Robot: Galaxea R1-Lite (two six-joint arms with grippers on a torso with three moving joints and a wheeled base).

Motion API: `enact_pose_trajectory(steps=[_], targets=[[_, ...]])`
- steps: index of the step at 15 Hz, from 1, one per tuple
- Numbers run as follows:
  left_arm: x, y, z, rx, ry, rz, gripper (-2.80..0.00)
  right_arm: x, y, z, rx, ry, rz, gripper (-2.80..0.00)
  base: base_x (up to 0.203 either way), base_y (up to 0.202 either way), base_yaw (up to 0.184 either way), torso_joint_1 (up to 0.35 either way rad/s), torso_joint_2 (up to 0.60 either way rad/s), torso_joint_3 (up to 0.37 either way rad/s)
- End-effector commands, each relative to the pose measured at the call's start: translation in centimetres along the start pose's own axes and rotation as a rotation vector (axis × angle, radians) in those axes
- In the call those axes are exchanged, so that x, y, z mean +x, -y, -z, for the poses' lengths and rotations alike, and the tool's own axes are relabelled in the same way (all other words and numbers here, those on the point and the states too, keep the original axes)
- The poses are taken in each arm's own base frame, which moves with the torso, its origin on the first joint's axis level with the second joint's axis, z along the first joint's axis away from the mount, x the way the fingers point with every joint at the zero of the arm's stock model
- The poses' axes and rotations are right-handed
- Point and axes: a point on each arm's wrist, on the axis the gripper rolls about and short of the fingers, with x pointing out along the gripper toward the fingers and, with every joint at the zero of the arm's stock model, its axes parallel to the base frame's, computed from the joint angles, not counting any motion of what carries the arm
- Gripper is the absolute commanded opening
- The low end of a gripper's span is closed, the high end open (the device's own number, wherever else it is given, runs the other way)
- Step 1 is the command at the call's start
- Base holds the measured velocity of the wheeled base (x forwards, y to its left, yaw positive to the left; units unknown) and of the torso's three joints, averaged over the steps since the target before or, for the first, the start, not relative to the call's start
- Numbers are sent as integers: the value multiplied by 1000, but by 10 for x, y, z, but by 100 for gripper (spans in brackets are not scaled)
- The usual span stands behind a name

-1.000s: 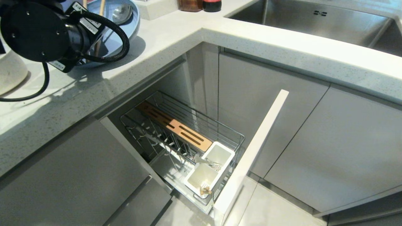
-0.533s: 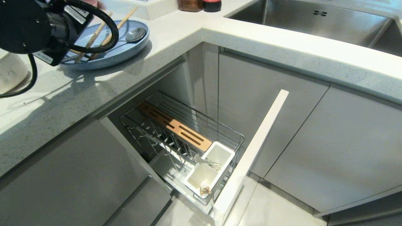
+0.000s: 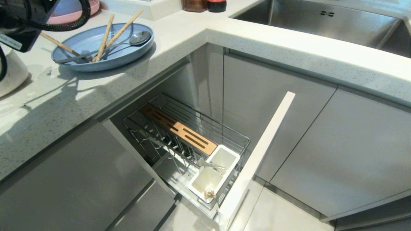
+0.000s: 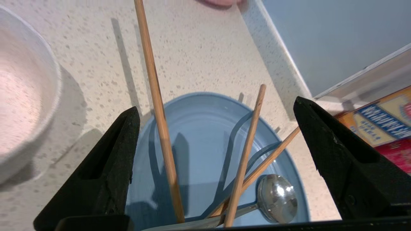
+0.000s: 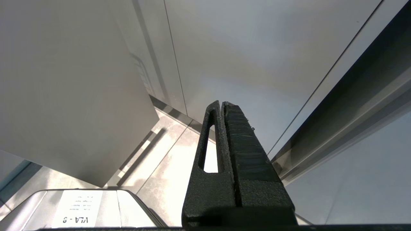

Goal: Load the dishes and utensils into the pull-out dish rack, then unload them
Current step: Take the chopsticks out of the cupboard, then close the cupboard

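Dishes and utensils are seen in the head view on the worktop (image 3: 179,35): the light-blue plate (image 3: 122,57) lies near the corner edge, carrying the chopsticks (image 3: 104,38), a spoon (image 3: 138,37) and other slim cutlery, while the off-white bowl (image 3: 11,75) sits at the far left, mostly cut off. Below, the pull-out dish rack (image 3: 189,141) stands drawn out; its prongs hold no dishes, and something small remains in the white cups (image 3: 213,175). Compared with a second ago, the left arm is found further up and left, so the plate, then tilted and half hidden behind it, is now uncovered and lying flat. In the left wrist view, the left gripper (image 4: 215,157) is shown spread wide and empty above the plate, the chopsticks crossing loosely between its fingers (image 4: 112,160). A risk is judged here: a stick could be caught by a finger, knocked off the plate and rolled over the worktop edge. In the right wrist view, the right gripper (image 5: 223,106) is seen pressed closed on nothing, parked facing the cabinet fronts (image 5: 240,48).
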Motion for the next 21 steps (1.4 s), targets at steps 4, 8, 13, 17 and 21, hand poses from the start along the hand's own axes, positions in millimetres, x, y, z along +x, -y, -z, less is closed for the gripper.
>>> enact_pose_trajectory(steps=[4,8,13,17,21], targets=[[-21,-11,-39,-48,33,43,-280,0,0,0,0,-2,0,-280,0,0,0,0,0,0],[-34,-12,-60,-70,-34,219,-280,0,0,0,0,-2,0,-280,0,0,0,0,0,0],[-54,5,-37,70,-439,617,-280,0,0,0,0,-2,0,-280,0,0,0,0,0,0],[-82,25,8,189,-796,831,-280,0,0,0,0,-2,0,-280,0,0,0,0,0,0],[-127,44,57,293,-1034,927,-280,0,0,0,0,-2,0,-280,0,0,0,0,0,0]])
